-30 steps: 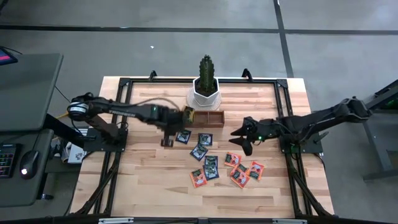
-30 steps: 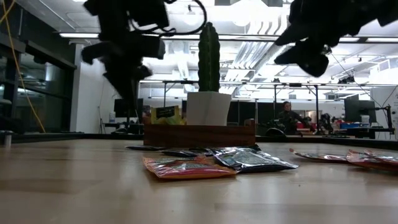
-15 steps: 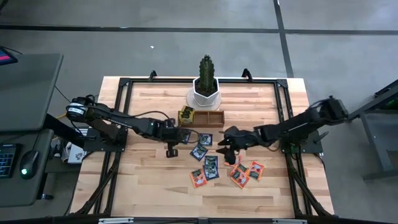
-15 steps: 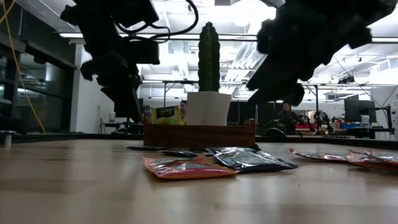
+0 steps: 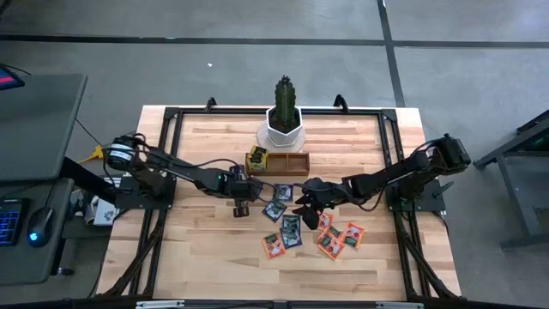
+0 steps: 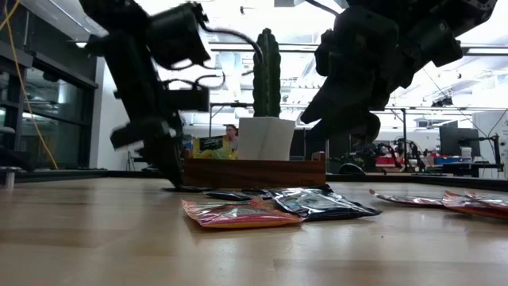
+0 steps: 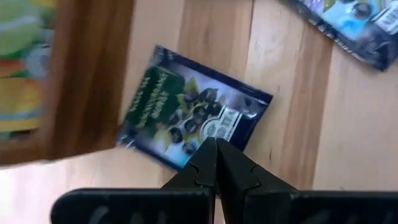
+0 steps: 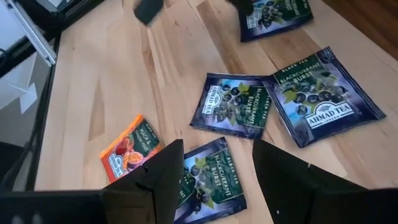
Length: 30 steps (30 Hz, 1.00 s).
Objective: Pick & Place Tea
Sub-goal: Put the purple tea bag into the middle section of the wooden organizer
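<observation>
Several flat tea sachets lie scattered on the wooden table: dark blue ones (image 5: 283, 192) and orange-red ones (image 5: 331, 245). A yellow-green sachet (image 5: 256, 160) stands in the left compartment of the brown tray (image 5: 296, 163). My left gripper (image 7: 214, 146) is shut and low over the table, its tips at the edge of a dark blue sachet (image 7: 193, 112) next to the tray. My right gripper (image 8: 217, 177) is open and hovers above another dark blue sachet (image 8: 208, 177) in the middle of the scatter, well off the table in the low view (image 6: 337, 135). My left gripper comes down from above with shut fingers at one edge (image 7: 205, 140) of the dark blue sachet, which lies flat on the table. I cannot tell whether the tips touch it.
A white pot with a cactus (image 5: 283, 120) stands right behind the tray at the far edge. A black frame (image 5: 167, 154) runs around the table. Bare wood lies on the near left (image 5: 206, 249). People and desks show in the room beyond.
My left gripper has sunk to the table by the dark blue sachet. My right gripper has travelled toward the table's left, from the right side to above the scattered sachets, and come lower.
</observation>
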Each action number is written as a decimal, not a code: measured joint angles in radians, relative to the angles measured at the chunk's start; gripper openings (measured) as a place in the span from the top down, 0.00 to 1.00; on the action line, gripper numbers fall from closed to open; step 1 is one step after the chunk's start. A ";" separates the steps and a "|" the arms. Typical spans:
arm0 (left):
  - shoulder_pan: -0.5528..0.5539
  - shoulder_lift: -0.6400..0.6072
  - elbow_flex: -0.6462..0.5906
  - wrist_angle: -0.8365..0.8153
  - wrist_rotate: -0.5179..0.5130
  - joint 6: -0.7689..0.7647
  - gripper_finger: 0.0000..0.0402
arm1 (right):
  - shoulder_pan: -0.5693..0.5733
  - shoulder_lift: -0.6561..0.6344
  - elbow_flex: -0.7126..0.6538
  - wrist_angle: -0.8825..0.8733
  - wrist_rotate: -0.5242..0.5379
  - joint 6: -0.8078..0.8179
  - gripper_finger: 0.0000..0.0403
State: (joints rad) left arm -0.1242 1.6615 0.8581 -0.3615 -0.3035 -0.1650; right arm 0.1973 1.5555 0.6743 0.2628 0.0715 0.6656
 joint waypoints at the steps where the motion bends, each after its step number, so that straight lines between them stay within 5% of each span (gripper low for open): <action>1: 0.000 0.012 0.000 0.004 -0.004 0.000 1.00 | 0.003 0.000 0.000 0.002 0.001 0.008 0.53; 7: -0.001 0.065 0.005 0.019 0.030 0.003 1.00 | 0.026 0.000 0.000 0.004 0.000 0.019 0.53; 17: -0.051 0.072 0.005 0.094 0.256 -0.148 1.00 | 0.041 0.000 0.000 0.013 0.067 0.125 0.53; 30: -0.213 0.091 0.003 0.086 0.150 -0.381 1.00 | 0.018 0.074 0.000 0.208 0.122 0.231 0.53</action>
State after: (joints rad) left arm -0.3374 1.7523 0.8616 -0.2752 -0.1535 -0.5463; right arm 0.2157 1.6299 0.6746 0.4710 0.1939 0.8967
